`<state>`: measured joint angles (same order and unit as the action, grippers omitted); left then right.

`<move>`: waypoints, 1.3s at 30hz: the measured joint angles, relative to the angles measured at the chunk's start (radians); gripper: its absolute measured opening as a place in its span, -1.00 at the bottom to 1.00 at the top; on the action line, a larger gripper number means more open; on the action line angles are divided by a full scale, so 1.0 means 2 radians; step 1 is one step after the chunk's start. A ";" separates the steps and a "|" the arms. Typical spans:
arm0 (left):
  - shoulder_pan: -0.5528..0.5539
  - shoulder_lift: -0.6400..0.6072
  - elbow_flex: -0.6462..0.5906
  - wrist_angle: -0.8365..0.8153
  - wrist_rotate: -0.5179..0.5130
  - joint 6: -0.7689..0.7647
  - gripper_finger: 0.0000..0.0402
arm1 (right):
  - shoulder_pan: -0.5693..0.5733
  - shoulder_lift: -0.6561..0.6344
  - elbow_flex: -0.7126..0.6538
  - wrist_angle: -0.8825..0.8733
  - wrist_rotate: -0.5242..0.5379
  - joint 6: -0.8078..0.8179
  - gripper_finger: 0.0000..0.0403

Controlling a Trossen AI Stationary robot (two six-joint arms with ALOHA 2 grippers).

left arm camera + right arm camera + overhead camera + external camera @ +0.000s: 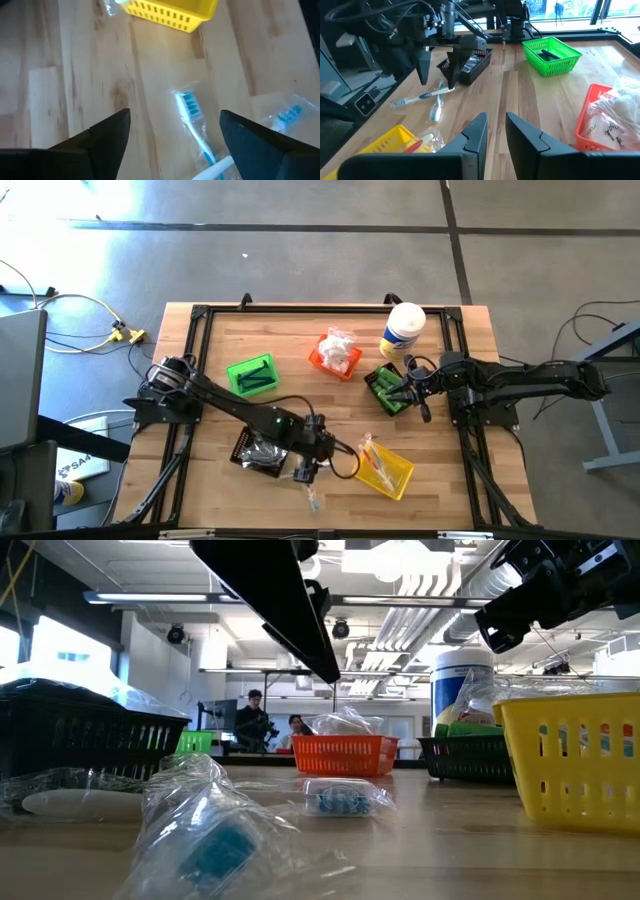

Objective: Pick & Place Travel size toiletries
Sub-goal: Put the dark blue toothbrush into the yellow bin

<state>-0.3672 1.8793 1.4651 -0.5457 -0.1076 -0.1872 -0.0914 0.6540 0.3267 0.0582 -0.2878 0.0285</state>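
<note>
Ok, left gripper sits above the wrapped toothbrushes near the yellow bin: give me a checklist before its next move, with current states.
1. Left gripper open: ok, fingers spread wide.
2. Left gripper empty: ok, nothing between the fingers.
3. Clear-wrapped blue-and-white toothbrush below the open fingers: ok, lying flat on the wooden table.
4. Second wrapped toothbrush apart from the first: cannot tell, wrappers may overlap.
5. Yellow slotted plastic bin near and upright: ok.
6. Right gripper out of the way: ok, over the black bin of green items far across the table.
</note>
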 joint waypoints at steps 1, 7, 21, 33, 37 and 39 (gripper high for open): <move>0.000 0.000 0.000 0.002 0.003 0.000 0.51 | 0.000 0.000 0.000 0.000 0.000 -0.001 -0.70; -0.003 0.000 0.000 -0.010 0.023 -0.024 0.45 | 0.000 0.000 0.000 -0.001 -0.001 -0.003 -0.70; -0.042 0.010 -0.001 -0.058 0.023 -0.083 0.30 | 0.000 0.000 0.000 -0.001 -0.002 -0.003 -0.70; -0.050 0.057 0.002 -0.046 0.059 -0.079 0.30 | 0.000 0.000 0.000 -0.004 -0.001 0.000 -0.70; -0.049 0.067 0.001 -0.052 0.064 -0.080 0.30 | 0.000 0.000 0.000 -0.001 -0.001 0.000 -0.70; -0.049 0.067 0.000 -0.068 0.062 -0.079 0.30 | 0.000 0.000 0.000 -0.001 -0.002 0.000 -0.70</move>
<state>-0.4656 2.0141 1.4644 -0.6820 0.0170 -0.3458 -0.0914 0.6537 0.3264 0.0563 -0.2909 0.0288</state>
